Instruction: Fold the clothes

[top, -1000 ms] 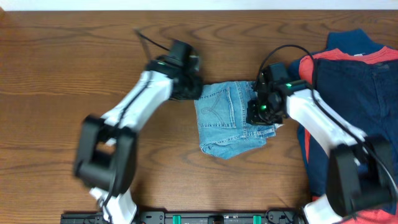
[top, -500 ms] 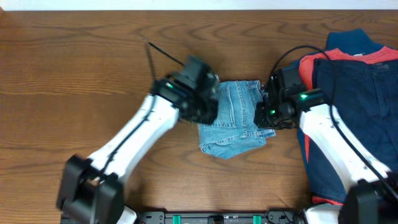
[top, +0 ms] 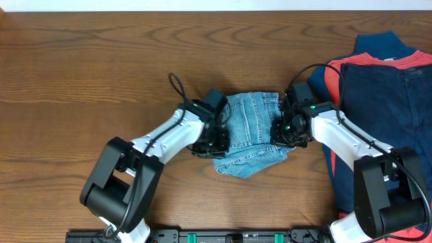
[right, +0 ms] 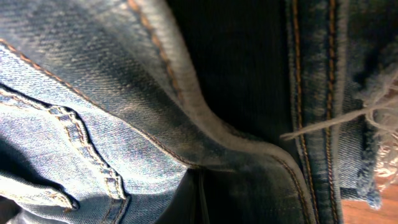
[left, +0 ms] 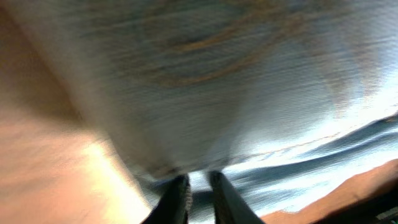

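Observation:
The light-blue jeans (top: 253, 125) lie folded into a small bundle at the table's middle, a stitched back pocket facing up. My left gripper (top: 214, 140) is low at the bundle's left edge. In the left wrist view its fingers (left: 199, 186) are nearly together, tips against blurred denim (left: 236, 81). My right gripper (top: 281, 128) is at the bundle's right edge. In the right wrist view its dark fingers (right: 200, 193) are closed under a fold of denim (right: 93, 93), with a frayed hem (right: 373, 118) to the right.
A pile of dark navy garments (top: 385, 101) over a red-orange shirt (top: 332, 74) lies at the right edge of the wooden table (top: 81, 81). Both arms' cables arch above the jeans.
My left gripper swung from the bundle's upper left corner down to its lower left edge. My right gripper stayed at the right edge, shifting slightly.

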### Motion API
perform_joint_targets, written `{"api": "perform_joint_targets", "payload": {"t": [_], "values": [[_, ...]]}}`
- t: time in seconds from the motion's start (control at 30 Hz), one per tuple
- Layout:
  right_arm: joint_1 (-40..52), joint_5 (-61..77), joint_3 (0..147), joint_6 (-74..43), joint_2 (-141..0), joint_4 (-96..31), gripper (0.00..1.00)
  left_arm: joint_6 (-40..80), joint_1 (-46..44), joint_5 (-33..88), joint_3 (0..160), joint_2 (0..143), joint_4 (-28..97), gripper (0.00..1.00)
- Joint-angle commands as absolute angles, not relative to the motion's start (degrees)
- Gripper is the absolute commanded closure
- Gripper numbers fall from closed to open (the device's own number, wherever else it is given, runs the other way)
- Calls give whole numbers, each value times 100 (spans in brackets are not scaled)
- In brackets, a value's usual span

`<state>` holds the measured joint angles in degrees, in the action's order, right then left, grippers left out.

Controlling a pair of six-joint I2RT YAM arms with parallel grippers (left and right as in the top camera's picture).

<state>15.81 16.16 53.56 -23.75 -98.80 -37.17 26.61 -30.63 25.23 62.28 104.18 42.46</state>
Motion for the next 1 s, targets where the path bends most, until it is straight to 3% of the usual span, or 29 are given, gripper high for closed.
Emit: {"api": "perform_joint_targets", "payload": {"t": [0.0, 0.1, 0.2, 0.27, 0.3, 0.6, 0.8, 0.97], "values": [[1619, 1481, 5048, -2438, -10372, -3704, 96, 2504, -2644, 2163, 6361, 10132, 4720, 70], [1614, 1778, 5050, -2300, -10359, -3704, 93, 2405, -2445, 2189, 6440, 9666, 4941, 60], [1614, 2185, 5057, -1997, -10208, -3726, 90, 2408, -2418, 2364, 6438, 9295, 4989, 61], [1614, 2307, 5059, -1852, -9983, -3710, 89, 2408, -2508, 2523, 6436, 9161, 4989, 89], [1614, 2307, 5059, -1820, -9850, -3704, 89, 2408, -2598, 2626, 6436, 9142, 4989, 94], [1614, 2296, 5061, -1793, -8254, -3684, 87, 2926, -3454, 2591, 6101, 9500, 4298, 94], [1614, 2248, 5061, -1796, -7522, -3682, 84, 4230, -3485, 2722, 5927, 10141, 4250, 94], [1614, 2187, 5061, -1798, -7456, -3684, 84, 4187, -3234, 2523, 5913, 10864, 3485, 94]]}}
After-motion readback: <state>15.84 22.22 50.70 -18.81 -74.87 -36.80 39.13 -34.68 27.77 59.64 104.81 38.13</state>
